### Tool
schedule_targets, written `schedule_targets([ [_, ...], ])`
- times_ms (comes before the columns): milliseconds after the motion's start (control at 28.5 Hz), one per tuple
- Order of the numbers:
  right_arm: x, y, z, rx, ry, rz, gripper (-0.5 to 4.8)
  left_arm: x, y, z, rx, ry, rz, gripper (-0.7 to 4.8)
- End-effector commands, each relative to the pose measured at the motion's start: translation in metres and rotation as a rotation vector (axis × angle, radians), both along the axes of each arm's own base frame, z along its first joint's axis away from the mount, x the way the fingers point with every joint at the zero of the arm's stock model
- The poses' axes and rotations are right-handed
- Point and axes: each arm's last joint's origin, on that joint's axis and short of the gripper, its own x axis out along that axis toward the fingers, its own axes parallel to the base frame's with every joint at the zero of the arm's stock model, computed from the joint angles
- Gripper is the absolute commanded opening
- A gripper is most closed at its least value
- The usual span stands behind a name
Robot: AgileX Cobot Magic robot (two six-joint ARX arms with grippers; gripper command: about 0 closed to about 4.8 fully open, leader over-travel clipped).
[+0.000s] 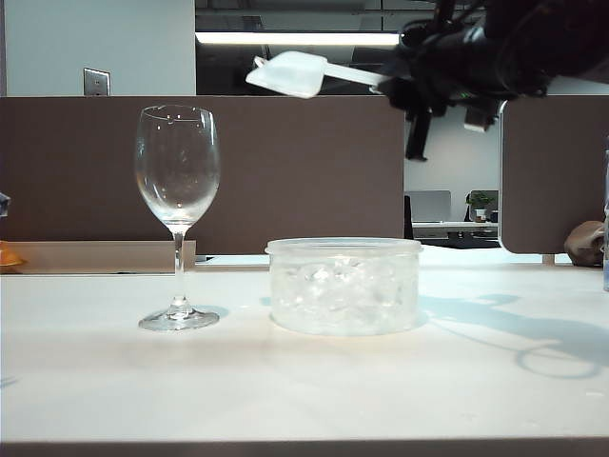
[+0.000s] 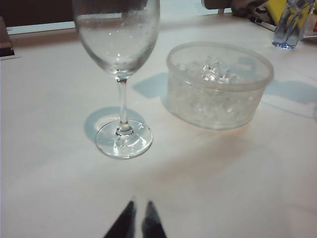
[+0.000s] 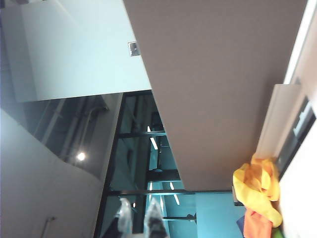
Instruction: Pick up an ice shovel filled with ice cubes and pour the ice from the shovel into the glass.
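High above the table (image 1: 304, 390), the right gripper (image 1: 400, 81) is clamped on the handle of the shovel (image 1: 290, 73), blade level, between tub (image 1: 344, 286) and glass (image 1: 177, 167). The left gripper (image 2: 137, 220), fingers together, rests low near the glass foot. Carry the blade over the rim before tipping; ice in it is not discernible.

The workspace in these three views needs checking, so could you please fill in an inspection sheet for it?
Surface: white table, bare, dry-looking.
Job's things: glass upright, no ice seen inside; shovel held high, between glass and tub; ice in tub.
Clutter: bottle and yellow cloth at the edges.
Hands: right hand shut on shovel handle; left hand low over table before the glass, tips nearly together.
Cables: looping along the right arm.
Surroundings: brown partition, office behind.
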Motion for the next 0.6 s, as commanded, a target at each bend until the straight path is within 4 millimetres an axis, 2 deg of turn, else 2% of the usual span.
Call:
schedule_targets([
  [35, 0.002, 0.006, 0.012, 0.002, -0.024, 0.014, -0.06, 0.000, 0.000, 0.000, 0.003, -0.001, -0.004, 0.29],
  [315, 0.003, 0.024, 0.027, -0.065, -0.032, 0.042, -0.06, 0.000, 0.000, 0.000, 0.004, 0.000, -0.004, 0.29],
  [596, 0.000, 0.038, 0.031, -0.136, -0.042, 0.070, -0.06, 0.000, 0.000, 0.000, 0.004, -0.001, -0.003, 0.29],
])
